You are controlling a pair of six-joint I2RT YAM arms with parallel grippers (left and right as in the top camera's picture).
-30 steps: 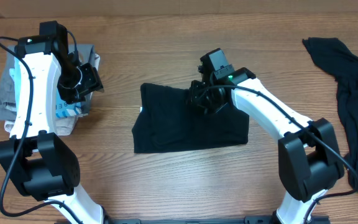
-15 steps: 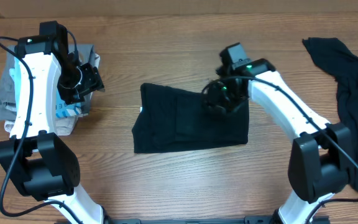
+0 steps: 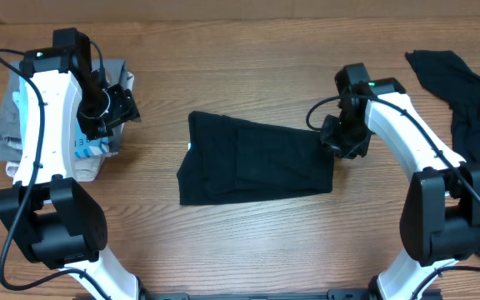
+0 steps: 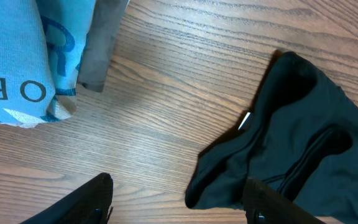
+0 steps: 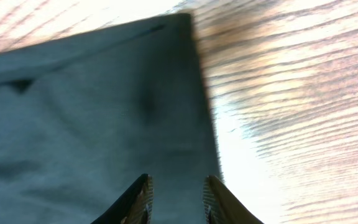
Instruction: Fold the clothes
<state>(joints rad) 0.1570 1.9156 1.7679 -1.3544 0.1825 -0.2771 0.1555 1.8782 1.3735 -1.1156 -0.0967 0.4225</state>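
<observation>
Right wrist view: right claw [image 5: 178,198], fingers apart, hovers over the black garment [image 5: 92,112] near its edge.

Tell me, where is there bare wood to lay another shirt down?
The table is bare along its near edge, below the black garment, and above it at the far edge. The folded stack crowds the left; the right arm overhangs the gap beside the dark heap.
</observation>
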